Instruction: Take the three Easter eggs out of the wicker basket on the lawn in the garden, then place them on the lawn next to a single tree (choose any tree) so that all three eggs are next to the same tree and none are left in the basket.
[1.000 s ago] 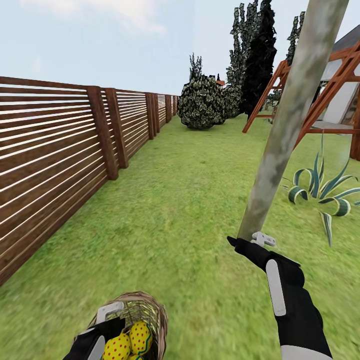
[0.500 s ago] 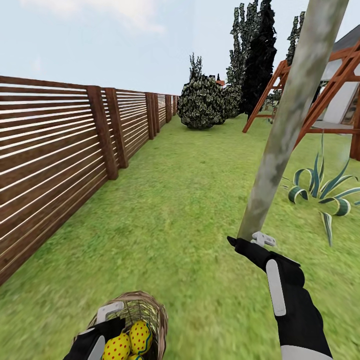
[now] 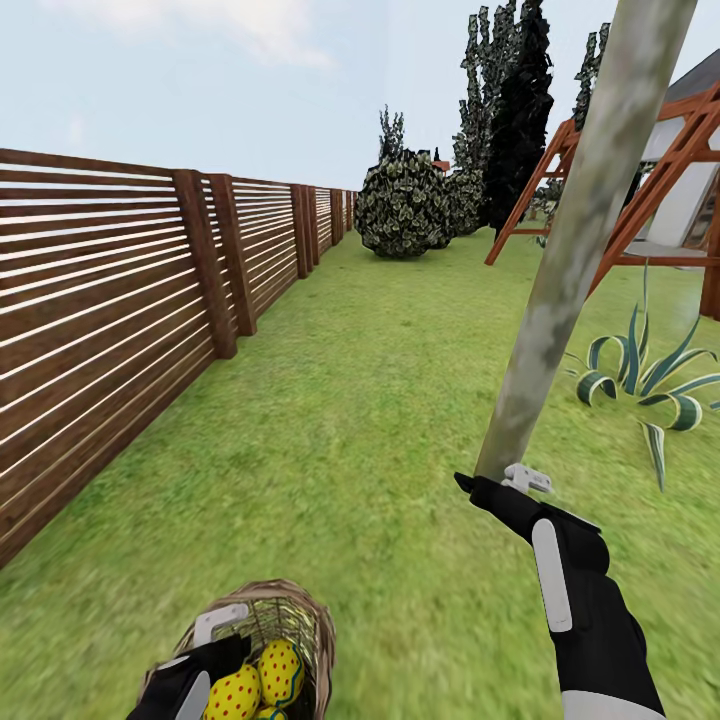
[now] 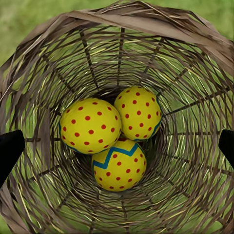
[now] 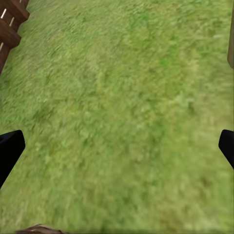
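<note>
The main risk, as I judge it, is a poor pick: the three small yellow Easter eggs with red dots and blue-teal zigzag bands (image 4: 112, 139) lie packed together, each touching its neighbours, at the bottom of the round tan-brown wicker basket (image 4: 58, 44), so fingers coming down could wedge between two eggs, push one aside or catch on the loose weave and drag or tip the basket over the grass. In the left wrist view the left gripper (image 4: 117, 146) looks straight down into the basket, its two dark fingertips (image 4: 9, 151) spread wide apart and empty, one at each side over the basket wall, with the egg cluster between them and below; nothing is touched that I can see. In the head view the basket (image 3: 300, 610) sits on the short green lawn (image 3: 330, 430) at the near left, with the left gripper (image 3: 215, 640) over its rim. The right gripper (image 5: 117, 146) hangs over bare grass, fingers likewise open and holding nothing, just beside the foot of the slim, pale grey-green mottled tree trunk (image 3: 560, 260) at the right, well apart from the basket. A second hazard is an egg rolling on the grass away from that trunk once released.
</note>
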Robot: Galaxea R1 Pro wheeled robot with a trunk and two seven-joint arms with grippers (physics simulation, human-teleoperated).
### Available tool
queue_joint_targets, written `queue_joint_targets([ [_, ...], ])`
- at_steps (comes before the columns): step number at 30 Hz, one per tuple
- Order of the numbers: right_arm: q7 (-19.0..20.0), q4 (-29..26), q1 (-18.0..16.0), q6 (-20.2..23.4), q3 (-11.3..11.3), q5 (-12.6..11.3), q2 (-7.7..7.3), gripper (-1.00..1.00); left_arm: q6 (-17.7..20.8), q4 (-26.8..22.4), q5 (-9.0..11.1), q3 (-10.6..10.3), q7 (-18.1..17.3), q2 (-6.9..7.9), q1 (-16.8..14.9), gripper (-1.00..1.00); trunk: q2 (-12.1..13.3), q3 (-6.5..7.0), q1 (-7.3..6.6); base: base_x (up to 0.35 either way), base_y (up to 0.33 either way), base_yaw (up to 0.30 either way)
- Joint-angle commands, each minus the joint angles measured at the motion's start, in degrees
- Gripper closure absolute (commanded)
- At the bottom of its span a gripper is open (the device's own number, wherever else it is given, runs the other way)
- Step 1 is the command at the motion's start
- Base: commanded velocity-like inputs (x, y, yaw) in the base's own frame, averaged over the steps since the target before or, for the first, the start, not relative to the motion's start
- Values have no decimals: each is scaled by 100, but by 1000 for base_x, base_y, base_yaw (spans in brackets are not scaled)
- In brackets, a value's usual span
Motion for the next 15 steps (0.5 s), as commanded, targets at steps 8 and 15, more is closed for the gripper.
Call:
queue_joint_targets([
  [8,38,-5,-5,30,-23,11,6,-100,16,-9,59,-26,54,8,-2,-100,-325,-150,176,0,0,0],
  [15,38,-5,-5,30,-25,11,5,-100,11,-9,59,-26,54,8,-2,-100,-606,-275,330,0,0,0],
])
